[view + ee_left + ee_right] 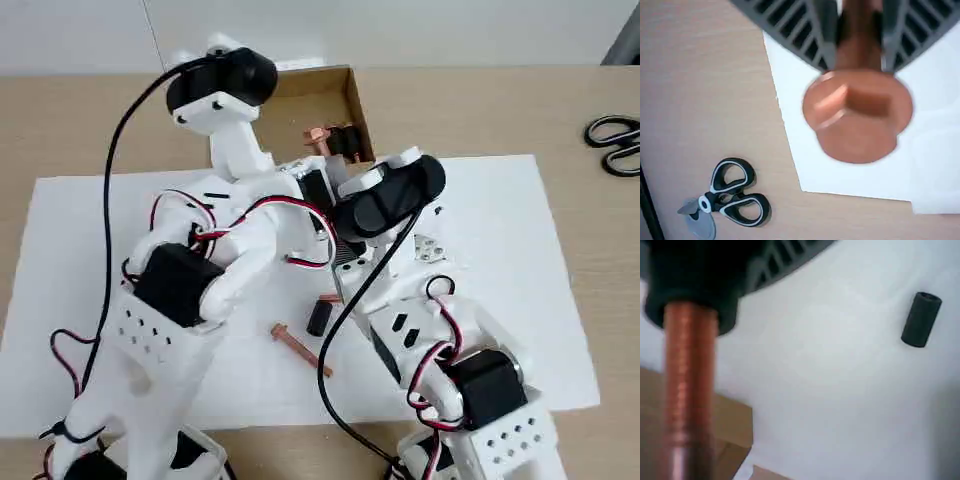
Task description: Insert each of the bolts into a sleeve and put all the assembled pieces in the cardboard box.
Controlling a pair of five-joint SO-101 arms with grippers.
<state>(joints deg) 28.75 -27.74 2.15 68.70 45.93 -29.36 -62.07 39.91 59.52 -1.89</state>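
Copper bolt (858,117), head foremost, clamped by its shank in my left claw (858,55); right claw (705,265) grips black sleeve (690,300), bolt shank (687,390) protruding.

You can see black scissors (612,143) lying on the brown table (70,120), near a corner of the big white paper (500,210).

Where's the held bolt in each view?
High: bolt at the box's near end.
Left wrist: bolt head-on, in the left gripper.
Right wrist: bolt sticking out of the sleeve.
Shared landmark: the white sheet.
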